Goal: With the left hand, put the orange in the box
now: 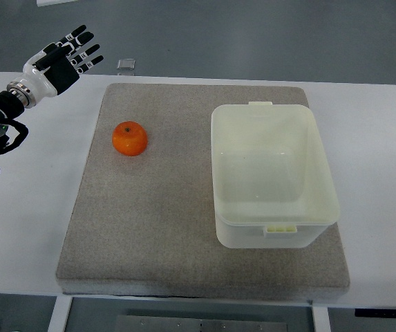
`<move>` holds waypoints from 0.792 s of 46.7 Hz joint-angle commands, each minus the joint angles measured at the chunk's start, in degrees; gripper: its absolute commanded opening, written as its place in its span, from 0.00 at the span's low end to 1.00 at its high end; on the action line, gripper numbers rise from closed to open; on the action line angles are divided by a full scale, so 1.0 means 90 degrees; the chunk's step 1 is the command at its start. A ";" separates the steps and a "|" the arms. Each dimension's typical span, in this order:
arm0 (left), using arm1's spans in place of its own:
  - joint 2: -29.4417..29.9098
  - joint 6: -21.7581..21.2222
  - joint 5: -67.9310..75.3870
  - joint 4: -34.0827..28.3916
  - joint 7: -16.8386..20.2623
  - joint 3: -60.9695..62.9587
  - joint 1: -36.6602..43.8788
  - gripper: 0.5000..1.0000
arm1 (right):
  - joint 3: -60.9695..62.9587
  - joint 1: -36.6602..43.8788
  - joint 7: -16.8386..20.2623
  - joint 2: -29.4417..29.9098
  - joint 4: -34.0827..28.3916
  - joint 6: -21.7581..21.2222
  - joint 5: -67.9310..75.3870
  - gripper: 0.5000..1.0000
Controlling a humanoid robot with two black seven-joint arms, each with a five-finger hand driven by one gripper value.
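An orange (130,138) lies on the left part of a grey-brown mat (149,228). To its right on the mat stands a pale translucent plastic box (322,200), open at the top and empty. My left hand (70,57) is up at the far left corner of the table, well away from the orange and above-left of it. Its black fingers (87,48) are stretched out and hold nothing. The right arm does not show.
The mat lies on a white table (39,207) whose front edge runs along the bottom. A small clear object (126,65) sits just beyond the table's far edge. Grey floor lies behind.
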State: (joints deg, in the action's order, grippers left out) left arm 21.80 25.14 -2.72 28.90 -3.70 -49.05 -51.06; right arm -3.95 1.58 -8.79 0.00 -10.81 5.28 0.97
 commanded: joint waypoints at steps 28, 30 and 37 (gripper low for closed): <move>0.0088 0.0088 0.0029 0.0002 0.0001 -0.0009 -0.0098 0.99 | 0.0000 0.0000 0.0000 0.0000 0.0000 0.0000 0.0000 0.86; 0.0107 0.0098 0.0048 0.0002 0.0001 -0.0009 -0.0108 0.99 | 0.0000 0.0000 0.0000 0.0000 0.0000 0.0000 0.0000 0.86; 0.0215 0.0195 0.0243 0.0012 0.0020 0.0010 -0.0108 0.99 | 0.0000 0.0000 0.0000 0.0000 0.0000 0.0000 0.0000 0.86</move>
State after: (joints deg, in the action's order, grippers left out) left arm 23.17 26.30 -1.79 29.05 -3.63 -49.00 -52.03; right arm -3.95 1.59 -8.79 0.00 -10.81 5.27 0.97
